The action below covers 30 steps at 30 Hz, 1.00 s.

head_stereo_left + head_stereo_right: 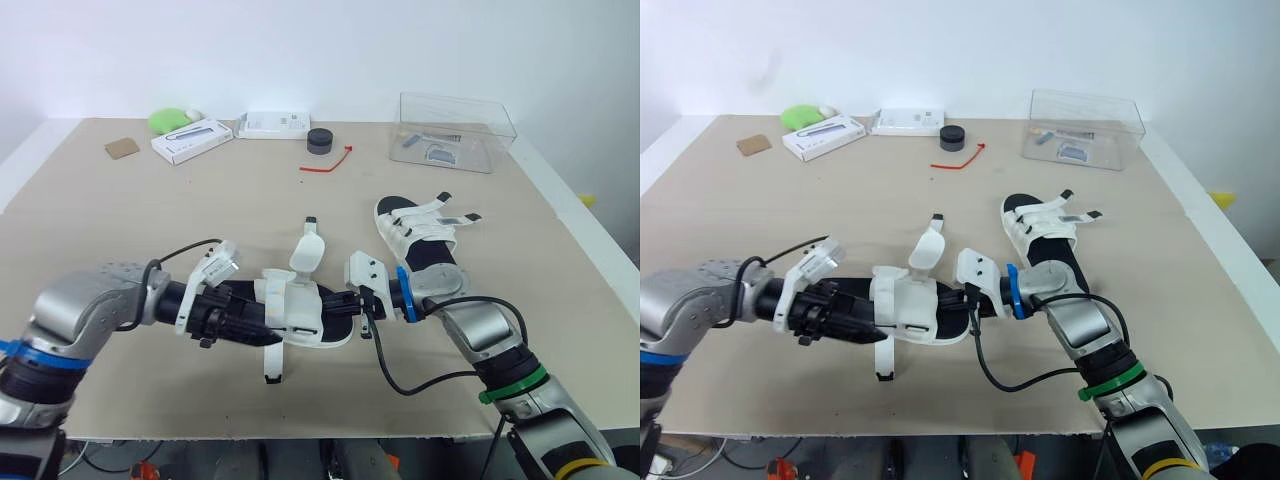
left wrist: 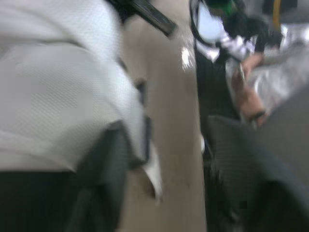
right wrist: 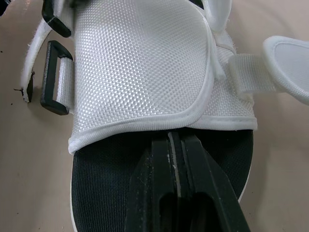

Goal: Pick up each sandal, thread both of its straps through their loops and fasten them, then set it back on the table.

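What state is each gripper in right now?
Left gripper: about half open.
Right gripper: closed, its tip over the near sandal.

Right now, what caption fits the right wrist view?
Shut right claw over dark footbed of white sandal, black loop empty.

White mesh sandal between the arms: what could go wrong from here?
Both straps are undone: one white strap stands up, a second strap dangles in front, so either might snag. The right end effector looks shut on top of the black footbed rather than clamped around it, so the white mesh sandal could slip.
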### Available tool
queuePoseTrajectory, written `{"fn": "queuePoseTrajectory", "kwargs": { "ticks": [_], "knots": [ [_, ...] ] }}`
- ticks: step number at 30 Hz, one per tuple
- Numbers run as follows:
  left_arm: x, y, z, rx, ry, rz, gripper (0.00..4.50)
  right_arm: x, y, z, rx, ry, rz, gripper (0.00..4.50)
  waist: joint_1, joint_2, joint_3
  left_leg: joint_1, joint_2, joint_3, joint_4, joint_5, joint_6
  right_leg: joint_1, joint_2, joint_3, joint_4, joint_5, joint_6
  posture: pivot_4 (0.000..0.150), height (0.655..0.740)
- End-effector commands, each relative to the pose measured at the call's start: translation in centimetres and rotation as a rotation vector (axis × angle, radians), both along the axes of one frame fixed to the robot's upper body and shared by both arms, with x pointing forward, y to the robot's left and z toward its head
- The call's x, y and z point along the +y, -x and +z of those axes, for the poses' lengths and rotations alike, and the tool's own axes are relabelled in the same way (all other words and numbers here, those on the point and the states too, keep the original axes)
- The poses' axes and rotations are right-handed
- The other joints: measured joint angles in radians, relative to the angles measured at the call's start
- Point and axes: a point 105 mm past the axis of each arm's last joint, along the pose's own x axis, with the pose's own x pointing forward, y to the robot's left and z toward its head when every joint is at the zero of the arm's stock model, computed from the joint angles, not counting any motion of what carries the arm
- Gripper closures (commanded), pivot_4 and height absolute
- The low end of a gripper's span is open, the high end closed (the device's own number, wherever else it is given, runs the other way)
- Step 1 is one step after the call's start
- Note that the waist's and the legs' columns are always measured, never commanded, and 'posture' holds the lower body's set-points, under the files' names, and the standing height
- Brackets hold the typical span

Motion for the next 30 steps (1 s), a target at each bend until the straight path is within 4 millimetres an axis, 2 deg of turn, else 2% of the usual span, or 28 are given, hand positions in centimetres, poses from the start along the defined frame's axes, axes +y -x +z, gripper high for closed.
{"fn": "queuePoseTrajectory", "kwargs": {
  "ticks": [1, 6, 8, 12, 19, 26, 30],
  "knots": [
    [0.7, 0.3, 0.5, -0.129, -0.048, -0.01, 0.38, -0.3, -0.2, -0.1, -0.006, 0.024, -0.009, 4.5, 0.0, 0.0, 0.0, 0.0, 0.0, 0.0, 0.0, 0.0, 0.0, 0.0, 0.0, 0.0, 0.0, 0.0, 0.0, 0.15, 0.74],
    [2.2, -0.2, 0.8, -0.465, -0.148, -0.024, 0.38, -0.6, -0.1, -0.2, -0.001, 0.03, -0.007, 4.5, 0.001, 0.0, 0.0, 0.001, 0.0, 0.0, 0.0, 0.0, 0.0, 0.0, 0.0, 0.0, 0.0, 0.0, -0.001, 0.15, 0.74],
    [2.2, -0.2, 1.2, -0.486, -0.106, 0.003, 0.38, -0.7, 0.0, -0.3, -0.001, 0.032, -0.004, 4.5, 0.003, 0.0, 0.0, 0.001, 0.0, 0.0, -0.001, 0.0, 0.0, 0.0, 0.0, 0.0, 0.0, -0.001, -0.001, 0.15, 0.74],
    [2.6, 1.9, 1.2, -0.235, -0.047, 0.047, 0.38, -0.6, -0.1, -0.2, -0.003, 0.034, 0.0, 4.5, 0.002, 0.0, 0.0, 0.0, 0.0, 0.001, 0.0, 0.0, 0.0, 0.0, -0.001, 0.0, 0.0, -0.001, 0.0, 0.15, 0.74],
    [3.0, 4.6, 0.0, 0.137, 0.058, 0.155, 0.38, -0.5, -0.1, -0.3, -0.007, 0.035, 0.011, 4.5, 0.001, 0.0, 0.0, 0.0, 0.0, 0.0, -0.001, 0.0, 0.001, 0.0, -0.001, -0.001, 0.0, -0.001, 0.001, 0.15, 0.74],
    [1.1, 3.8, -2.6, 0.162, 0.075, 0.274, 0.38, -0.3, 0.0, -0.4, -0.006, 0.034, 0.02, 4.5, 0.002, 0.0, 0.0, 0.002, 0.0, 0.0, -0.001, 0.0, 0.0, 0.001, -0.002, -0.001, 0.0, -0.001, 0.0, 0.15, 0.74],
    [0.3, 3.3, -3.2, 0.181, 0.093, 0.301, 0.38, -0.2, 0.0, -0.5, -0.006, 0.036, 0.023, 4.5, 0.002, 0.0, 0.0, 0.002, 0.0, 0.0, -0.001, 0.0, 0.0, 0.001, -0.002, -0.001, 0.0, -0.001, 0.0, 0.15, 0.74]
  ]
}}
